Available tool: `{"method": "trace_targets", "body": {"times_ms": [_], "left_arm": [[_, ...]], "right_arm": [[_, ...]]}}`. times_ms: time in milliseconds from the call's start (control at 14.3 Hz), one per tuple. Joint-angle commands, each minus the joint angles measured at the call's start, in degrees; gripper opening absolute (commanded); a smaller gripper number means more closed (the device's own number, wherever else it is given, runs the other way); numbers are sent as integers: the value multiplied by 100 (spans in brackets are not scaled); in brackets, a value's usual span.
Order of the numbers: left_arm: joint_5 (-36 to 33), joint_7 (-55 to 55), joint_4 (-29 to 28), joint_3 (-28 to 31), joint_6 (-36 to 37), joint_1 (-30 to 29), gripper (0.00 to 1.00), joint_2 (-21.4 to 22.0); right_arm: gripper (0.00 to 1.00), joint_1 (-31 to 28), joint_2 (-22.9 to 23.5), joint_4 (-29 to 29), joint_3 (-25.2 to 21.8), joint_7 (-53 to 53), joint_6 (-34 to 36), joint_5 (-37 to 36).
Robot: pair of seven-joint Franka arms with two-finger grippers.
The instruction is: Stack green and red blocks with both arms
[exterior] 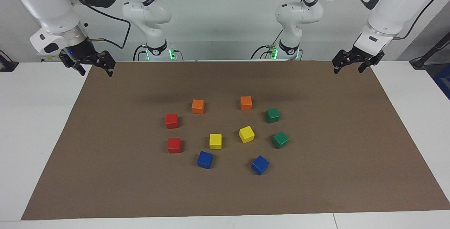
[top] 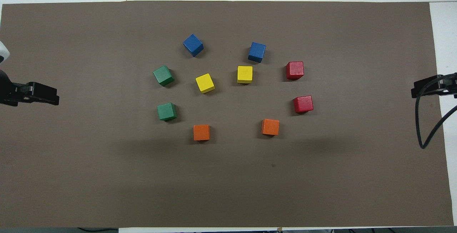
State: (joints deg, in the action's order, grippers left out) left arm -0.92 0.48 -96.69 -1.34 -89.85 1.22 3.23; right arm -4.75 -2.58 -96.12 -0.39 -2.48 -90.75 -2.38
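Item: ten cubes on a brown mat covering a white table.

Task pieces: two green blocks, one nearer the robots than the other, toward the left arm's end of the cluster; two red blocks, likewise paired, toward the right arm's end. All four rest flat on the mat, apart from one another, none stacked.

Other pieces: two orange cubes on the side nearest the robots; two yellow cubes in the middle; two blue cubes farthest out.

Arrangement: each of the green and red pairs probably lies on the side of the arm best placed to reach it, so both arms can work without crossing.

Left gripper: raised over the mat's edge at its own end, fingers apart, holding nothing. Right gripper: raised over the mat's edge at its end, fingers apart, empty. Both arms wait.

Markings: small lettering on the arms' joints, too small to read; none seen on the cubes.
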Motion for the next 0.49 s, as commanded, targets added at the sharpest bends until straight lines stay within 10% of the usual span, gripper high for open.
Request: {"method": "trace_targets", "body": {"times_ms": [0,420], "left_arm": [[-66,66,18,-7,-32,10,100,-15],[-5,-4,-51,-16,-59,-52,100,20]], "right_arm": [[100,-44,-111,-126,21,-42,-127,-17],[100,-9,-155,-144,3,-130,-92,-17]]}}
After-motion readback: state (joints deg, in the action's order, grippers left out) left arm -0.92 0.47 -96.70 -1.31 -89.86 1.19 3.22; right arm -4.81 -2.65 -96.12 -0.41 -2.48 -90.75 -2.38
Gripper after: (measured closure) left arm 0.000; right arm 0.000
